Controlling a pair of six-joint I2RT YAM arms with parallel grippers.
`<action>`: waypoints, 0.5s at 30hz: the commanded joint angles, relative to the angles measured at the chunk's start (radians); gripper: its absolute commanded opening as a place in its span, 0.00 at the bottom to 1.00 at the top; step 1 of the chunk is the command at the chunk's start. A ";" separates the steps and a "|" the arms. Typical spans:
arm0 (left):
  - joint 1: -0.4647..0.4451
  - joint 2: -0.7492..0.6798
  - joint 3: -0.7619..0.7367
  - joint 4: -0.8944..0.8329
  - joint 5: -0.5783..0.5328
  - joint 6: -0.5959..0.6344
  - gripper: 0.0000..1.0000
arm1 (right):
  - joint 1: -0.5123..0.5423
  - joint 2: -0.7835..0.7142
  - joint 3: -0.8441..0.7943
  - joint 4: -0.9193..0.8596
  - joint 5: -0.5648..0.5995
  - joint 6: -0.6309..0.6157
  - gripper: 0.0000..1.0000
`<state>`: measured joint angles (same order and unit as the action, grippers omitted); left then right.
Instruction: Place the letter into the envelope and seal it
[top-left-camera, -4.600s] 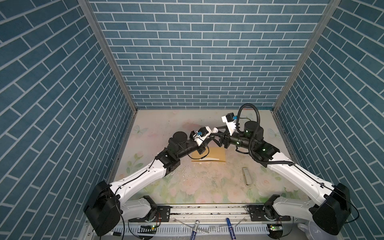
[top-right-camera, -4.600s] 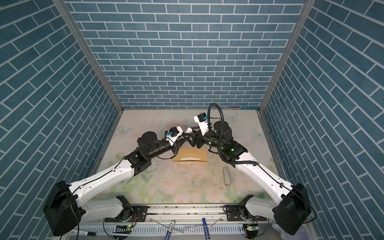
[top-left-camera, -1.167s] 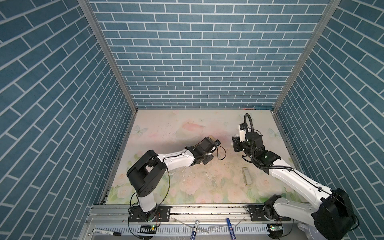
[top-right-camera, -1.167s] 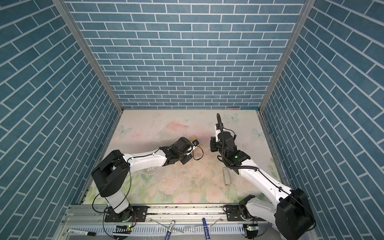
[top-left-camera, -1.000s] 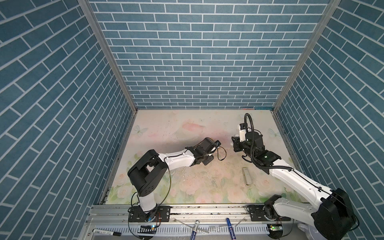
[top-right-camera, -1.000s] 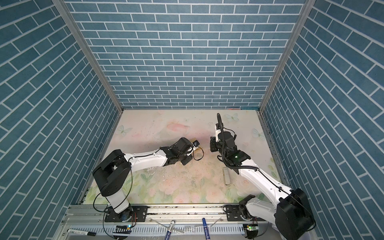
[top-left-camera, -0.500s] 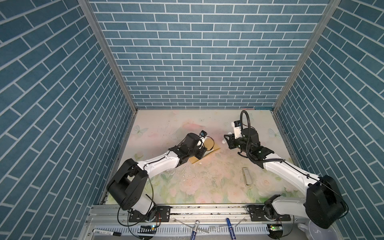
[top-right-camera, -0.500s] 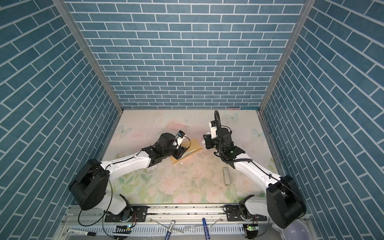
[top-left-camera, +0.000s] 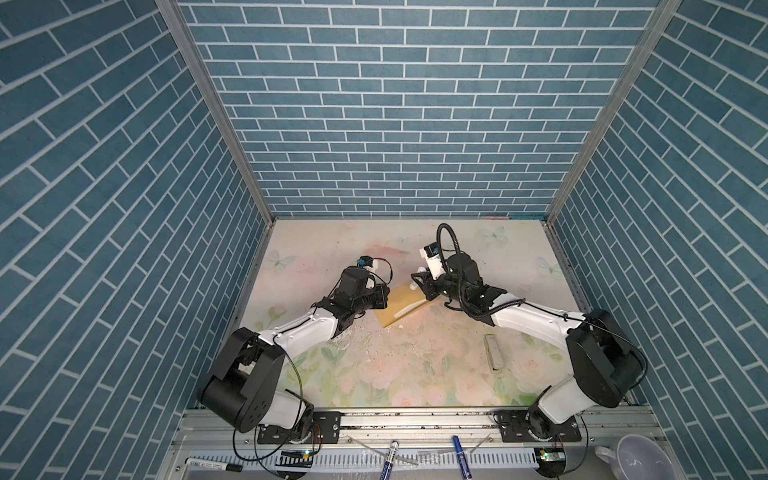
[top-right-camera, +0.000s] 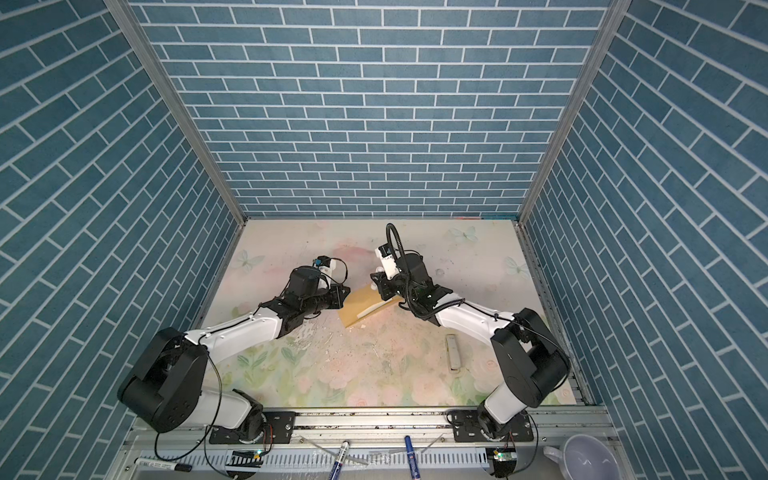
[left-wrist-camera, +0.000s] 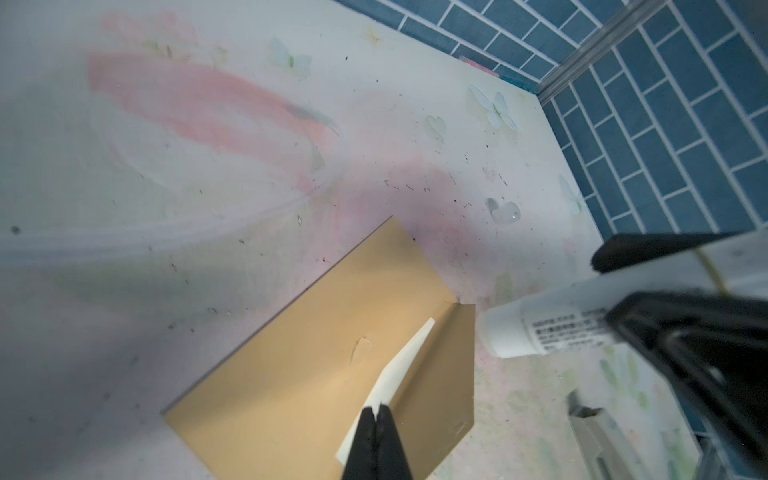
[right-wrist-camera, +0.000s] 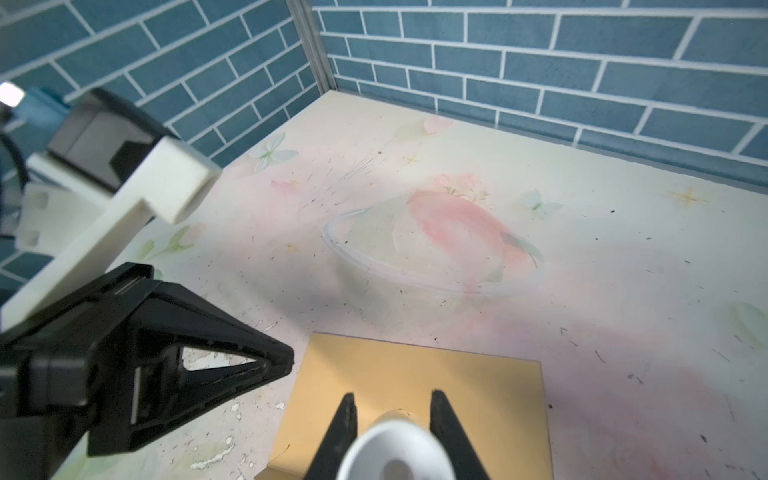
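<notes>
Left jaws meet over a white strip (left-wrist-camera: 399, 365) on the envelope (left-wrist-camera: 299, 374); right jaws clamp a white tube (left-wrist-camera: 536, 328), print unreadable.

Both top views look steeply down from high at the front toward the blue brick-pattern rear wall (top-left-camera: 395, 124). Wrist views sit close above the floral-printed tabletop (left-wrist-camera: 208, 166), facing across it from opposite sides; both share the mustard-yellow paper envelope (left-wrist-camera: 291, 365) (right-wrist-camera: 478, 374).

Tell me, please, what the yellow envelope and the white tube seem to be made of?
The envelope: kraft-type paper, matte mustard, judged by its sharp fold crease and a small dent. The white tube: probably plastic, smooth with a slight sheen, bearing a printed label.
</notes>
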<state>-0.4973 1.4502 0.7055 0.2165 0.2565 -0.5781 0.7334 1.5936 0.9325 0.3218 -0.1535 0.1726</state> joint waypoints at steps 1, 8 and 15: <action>0.013 0.046 -0.005 0.021 0.025 -0.138 0.00 | 0.019 0.042 0.052 0.083 0.015 -0.080 0.00; 0.020 0.123 -0.005 0.041 0.043 -0.233 0.00 | 0.049 0.115 0.069 0.111 0.029 -0.119 0.00; 0.020 0.179 -0.005 0.022 0.029 -0.264 0.00 | 0.063 0.178 0.085 0.127 0.025 -0.123 0.00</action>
<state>-0.4835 1.6093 0.7055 0.2382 0.2897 -0.8154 0.7864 1.7500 0.9600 0.4038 -0.1356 0.0956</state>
